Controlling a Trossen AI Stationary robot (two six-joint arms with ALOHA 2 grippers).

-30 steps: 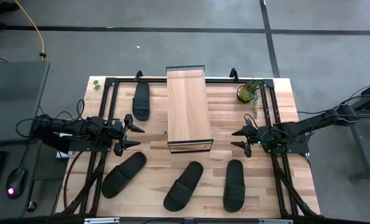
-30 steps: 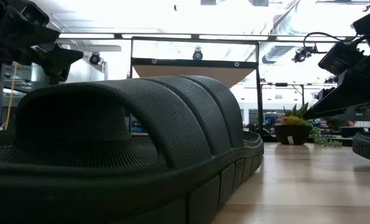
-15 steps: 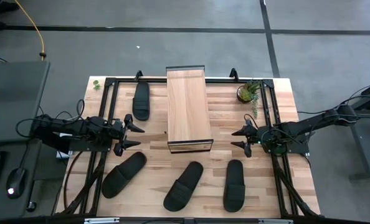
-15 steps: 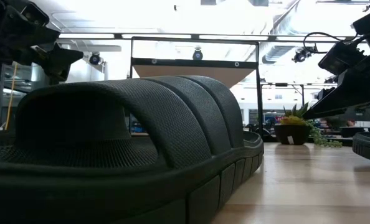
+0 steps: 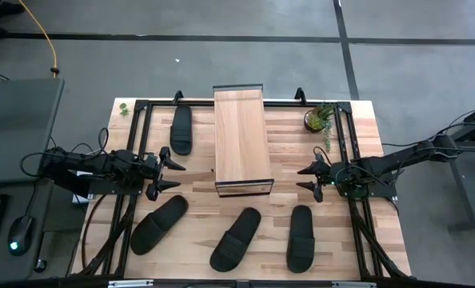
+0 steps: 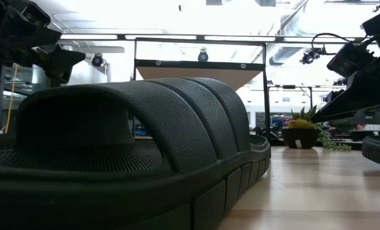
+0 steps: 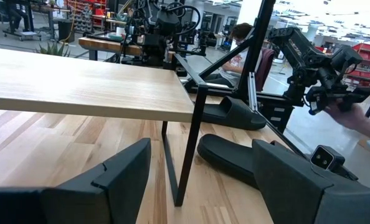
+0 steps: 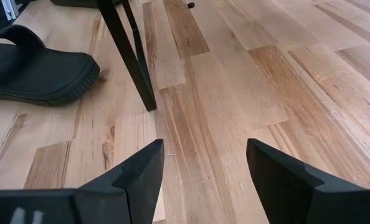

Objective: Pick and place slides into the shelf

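The shelf [image 5: 241, 141] stands at the middle of the counter [image 5: 357, 128], reaching toward its far edge. One slide [image 5: 181, 129] lies beside the shelf near the far left corner. Three slides [image 5: 158, 225] [image 5: 236, 239] [image 5: 300, 238] are lined along the near edge. The left gripper [image 5: 174, 176] is held near the left edge, fingers apart and empty. The right gripper [image 5: 303, 178] is held near the right edge, fingers likewise apart, nothing held. A small potted plant [image 5: 317, 118] sits near the far right corner.

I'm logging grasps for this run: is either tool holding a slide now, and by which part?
Nothing is held. The left tool and right tool are both open and empty; all four slides lie on the table.
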